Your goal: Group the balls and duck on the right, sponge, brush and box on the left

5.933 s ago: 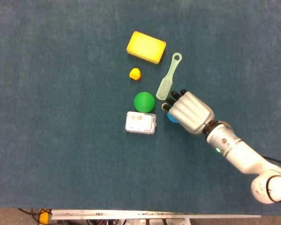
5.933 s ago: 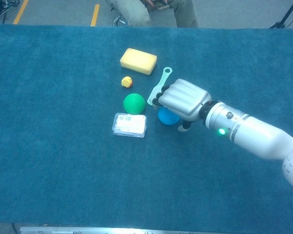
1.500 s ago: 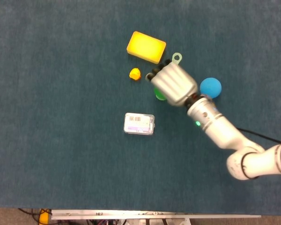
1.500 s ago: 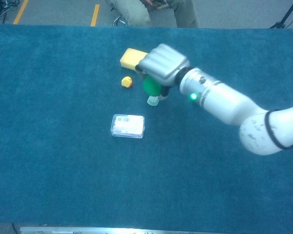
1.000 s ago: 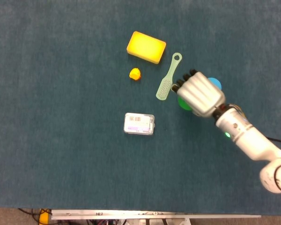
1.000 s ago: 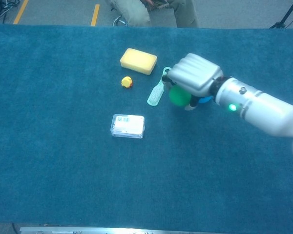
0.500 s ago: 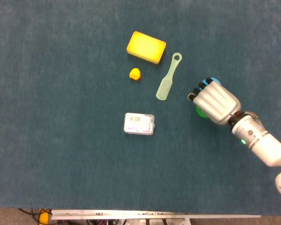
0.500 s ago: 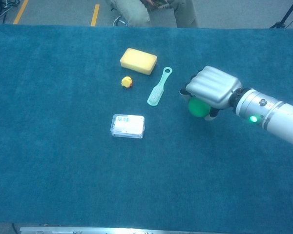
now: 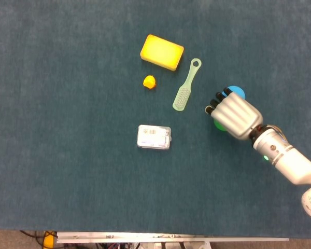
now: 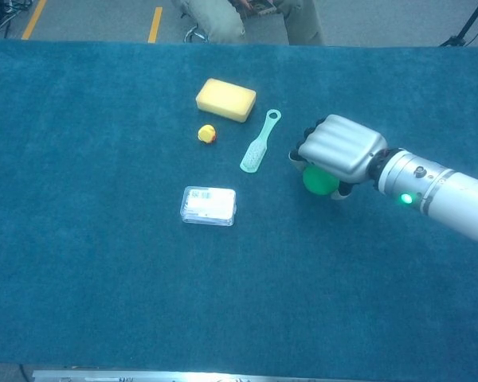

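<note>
The green ball sits under the right robot hand, whose curled fingers wrap over it; the hand appears to be grasping it, low over the tabletop. The blue ball peeks out just beyond the knuckles, on the far right side. To do this well, I'd set the green one down gently beside the blue, not on it, and uncurl slowly so neither rolls off. The duck waits left of the brush, near the sponge, with the box nearer in. The duck is small; it needs a careful pinch. The left robot hand is out of sight.
</note>
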Motion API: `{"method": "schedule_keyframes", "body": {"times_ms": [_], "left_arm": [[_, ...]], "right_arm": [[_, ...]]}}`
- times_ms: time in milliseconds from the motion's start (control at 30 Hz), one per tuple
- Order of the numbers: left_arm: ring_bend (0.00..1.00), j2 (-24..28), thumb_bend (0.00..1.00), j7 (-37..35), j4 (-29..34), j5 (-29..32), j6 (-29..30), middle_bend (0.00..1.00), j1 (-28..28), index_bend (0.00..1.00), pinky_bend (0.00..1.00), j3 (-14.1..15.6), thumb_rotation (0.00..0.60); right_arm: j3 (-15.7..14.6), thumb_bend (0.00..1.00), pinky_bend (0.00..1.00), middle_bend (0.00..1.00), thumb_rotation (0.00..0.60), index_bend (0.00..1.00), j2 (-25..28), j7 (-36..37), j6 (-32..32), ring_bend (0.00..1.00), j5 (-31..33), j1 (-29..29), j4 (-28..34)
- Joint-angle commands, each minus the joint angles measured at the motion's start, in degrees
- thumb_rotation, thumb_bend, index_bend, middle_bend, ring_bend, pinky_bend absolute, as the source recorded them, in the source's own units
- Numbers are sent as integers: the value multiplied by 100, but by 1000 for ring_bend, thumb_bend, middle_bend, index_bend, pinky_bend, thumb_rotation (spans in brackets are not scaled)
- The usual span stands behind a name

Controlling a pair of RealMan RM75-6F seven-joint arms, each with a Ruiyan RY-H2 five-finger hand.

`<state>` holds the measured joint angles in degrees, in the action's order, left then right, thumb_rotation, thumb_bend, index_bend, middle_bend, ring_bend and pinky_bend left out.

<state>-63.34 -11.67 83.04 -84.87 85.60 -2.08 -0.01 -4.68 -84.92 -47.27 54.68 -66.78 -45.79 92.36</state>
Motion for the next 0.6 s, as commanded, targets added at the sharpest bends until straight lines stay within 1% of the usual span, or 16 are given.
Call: {"method": "schedule_keyframes", "body": {"times_ms": [33,133,200,600], "left_arm": [[202,-8,246,3,-1,-1,-8,186,7,139,34,1,600],[202,-13,246,4,4,0,-4,186,10,139,34,-2,600],[202,-8,246,6,3,0,-7,186,11,139,34,1,600],[202,15,246,17,25,-5,3,186,23,139,34,-4,600]], "right_arm": [[7,78,298,392,600,357,7,-23,-26,271,5,5,7],[-2,78,282,371,600,278,1,-81,-57,246,21,13,8],[11,78,278,364,600,249,-5,-89,-64,237,28,18,16],[119,78,276,355,600,248,42,-26,-28,235,-62,54,121]]}}
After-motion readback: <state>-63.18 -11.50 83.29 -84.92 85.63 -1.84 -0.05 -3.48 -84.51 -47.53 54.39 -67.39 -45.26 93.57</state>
